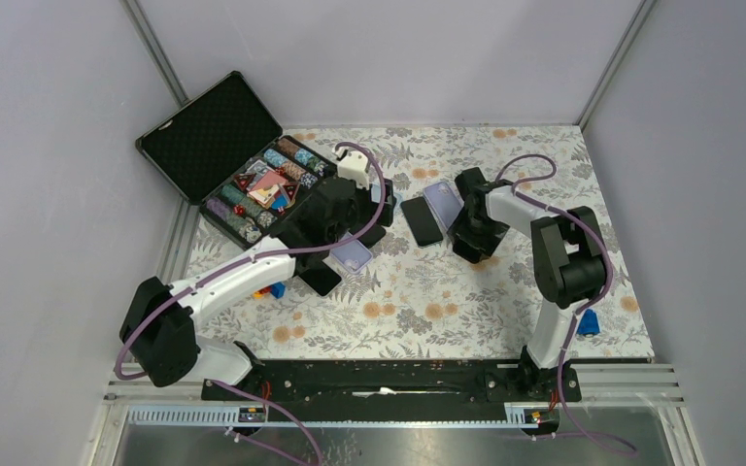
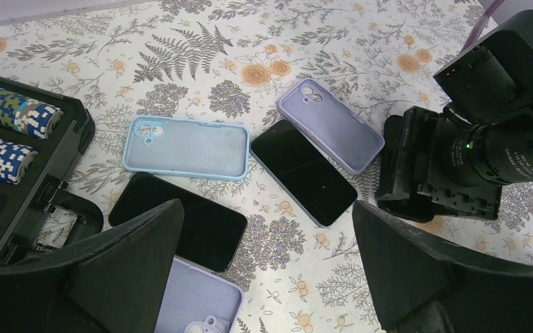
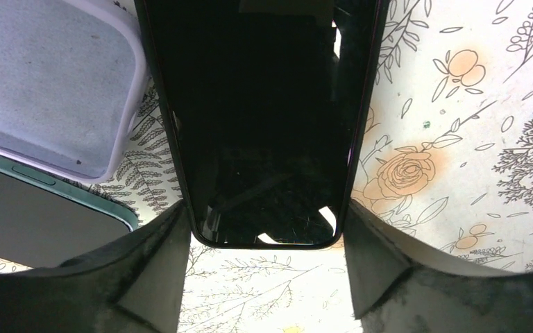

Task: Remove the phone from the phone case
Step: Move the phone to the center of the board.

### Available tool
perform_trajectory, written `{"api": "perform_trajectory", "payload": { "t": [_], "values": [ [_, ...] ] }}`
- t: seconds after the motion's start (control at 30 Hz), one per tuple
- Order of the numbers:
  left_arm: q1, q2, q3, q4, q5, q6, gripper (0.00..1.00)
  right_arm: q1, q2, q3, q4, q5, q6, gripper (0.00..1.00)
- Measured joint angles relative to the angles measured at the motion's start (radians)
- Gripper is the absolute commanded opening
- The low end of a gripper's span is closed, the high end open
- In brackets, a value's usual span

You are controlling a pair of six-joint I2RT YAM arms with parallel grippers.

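Observation:
In the right wrist view a phone in a black case (image 3: 260, 104) lies screen up on the floral cloth. My right gripper (image 3: 265, 208) straddles its near end, and both fingertips (image 3: 180, 211) touch its side edges. From above, that gripper (image 1: 468, 238) points down and hides this phone. My left gripper (image 2: 267, 208) hovers open over the cloth with nothing between its fingers. Beside it lie a bare black phone (image 2: 177, 220), a teal-edged phone (image 2: 303, 171), a light blue empty case (image 2: 184, 148) and two lilac empty cases (image 2: 330, 125) (image 2: 198, 298).
An open black box of poker chips (image 1: 243, 175) stands at the back left, close to the left arm. Small blue objects (image 1: 588, 322) lie near the left arm (image 1: 272, 289) and by the right arm's base. Grey walls enclose the table on three sides.

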State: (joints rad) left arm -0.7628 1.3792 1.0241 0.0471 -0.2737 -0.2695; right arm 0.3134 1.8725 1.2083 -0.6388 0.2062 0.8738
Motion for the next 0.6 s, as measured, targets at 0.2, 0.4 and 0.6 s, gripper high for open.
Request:
{"api": "perform_trajectory", "payload": {
  "t": [0.2,0.4,0.6],
  "values": [
    [0.0,-0.013,-0.005,0.008,-0.007,0.0,0.99,0.002,-0.011,-0.012,0.008,0.005,0.021,0.54],
    [0.0,-0.023,-0.006,0.01,-0.006,-0.001,0.99,0.029,-0.137,-0.167,0.071,-0.008,0.041,0.58],
    [0.0,-0.023,-0.006,0.016,-0.005,-0.002,0.99,0.164,-0.244,-0.291,0.047,-0.01,0.094,0.8]
  ]
}}
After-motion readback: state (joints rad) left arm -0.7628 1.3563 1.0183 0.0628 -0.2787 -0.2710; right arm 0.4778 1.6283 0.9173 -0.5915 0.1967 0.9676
